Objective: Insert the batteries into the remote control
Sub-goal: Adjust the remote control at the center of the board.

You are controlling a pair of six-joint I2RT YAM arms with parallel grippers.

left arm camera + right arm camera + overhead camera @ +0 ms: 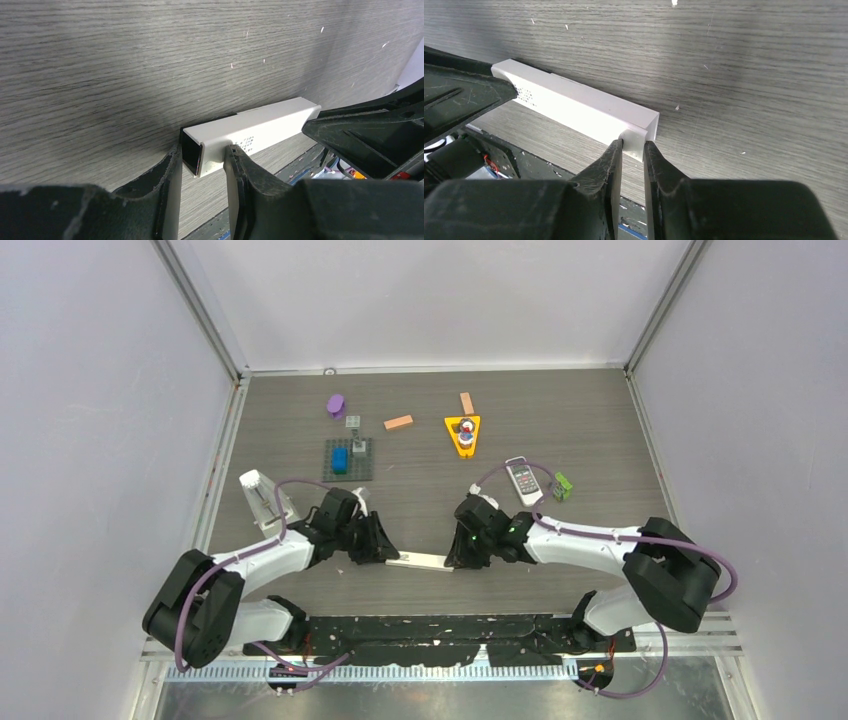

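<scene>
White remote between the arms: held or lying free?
Held at both ends: the left gripper clamps one end of the remote, the right gripper the other, jaws closed on it.

Slim white remote (420,560) lies crosswise, held at both ends.

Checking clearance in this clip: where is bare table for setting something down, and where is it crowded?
Free: the middle, between baseplate, remote and white bar; also the back right corner beyond the green piece. Crowded: the back row around the yellow tray.
</scene>
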